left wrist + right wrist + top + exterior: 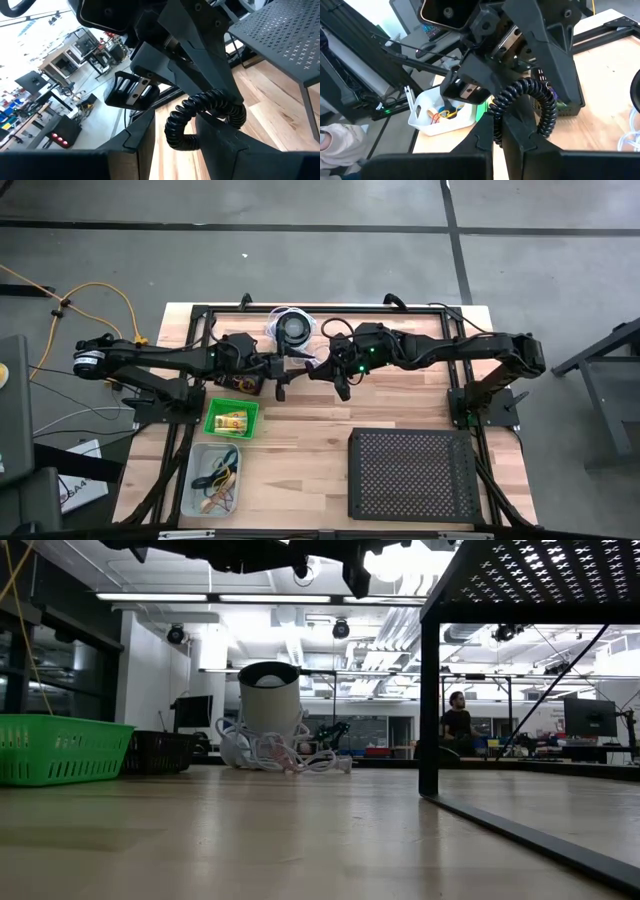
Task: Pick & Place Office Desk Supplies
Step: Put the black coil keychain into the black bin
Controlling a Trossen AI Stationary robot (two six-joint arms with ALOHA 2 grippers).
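Both arms were up near the back middle of the table, tools facing each other across a small gap. Left tool point(281, 387) had its fingers parted about midway, nothing seen between them; right tool point(343, 387) was closed, nothing seen in it either. My read: mid-handover, right tool likely holding something thin for the left to take. Supplies weren't loose on the table near either tool; they sat in bins on the front-left side, well off from the left tool and farther from the right. Green bin point(231, 418) held little yellow packets point(231, 421), lying roughly flat, long axis about across the table. Clear bin point(214, 479), just in front of the green one, held a mix of cables and other small items; no single heading could be told. A white cylinder with a black top and white cord point(292, 328) sat just behind the tools; the black perforated tray point(410, 475) stood in front of the right tool. Next move probably calls for the left tool to close where it is, at the right tool's tips, then the right tool to open.
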